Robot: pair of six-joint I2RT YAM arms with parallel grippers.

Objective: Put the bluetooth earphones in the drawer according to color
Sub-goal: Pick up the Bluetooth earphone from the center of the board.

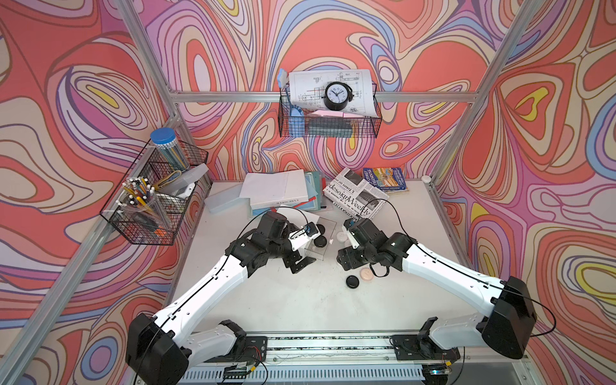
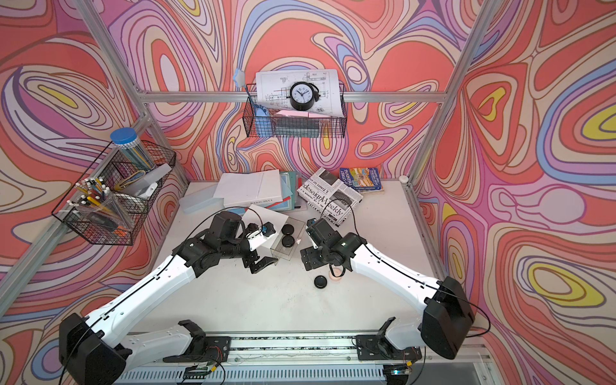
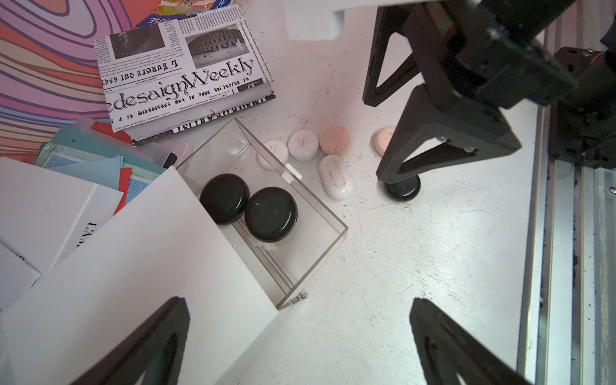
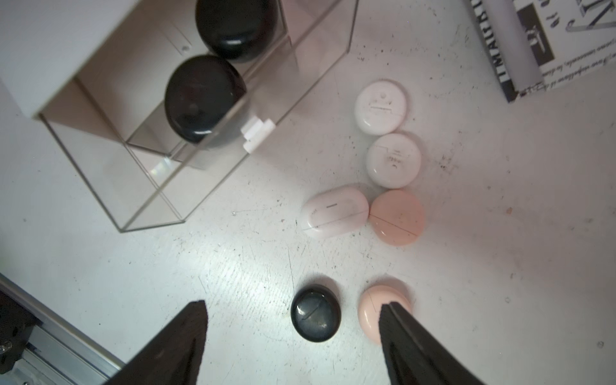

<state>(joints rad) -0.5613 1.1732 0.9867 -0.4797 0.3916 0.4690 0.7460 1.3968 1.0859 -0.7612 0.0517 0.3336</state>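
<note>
a folded newspaper [image 1: 355,196] lies beside a blue book [image 1: 385,178] and stacked papers [image 1: 276,190].

Walls [image 1: 333,33]: three sides covered in a swirling red, pink, lilac and yellow pattern. Aluminium frame [image 1: 233,96] runs up the corners and across the back. Desk [image 1: 300,300]: white, scuffed, evenly lit. Wire basket [image 1: 333,131] on the back wall carries a clock [image 1: 337,95]. Second basket [image 1: 150,216], on a side wall, holds pens [image 1: 140,193].
</note>
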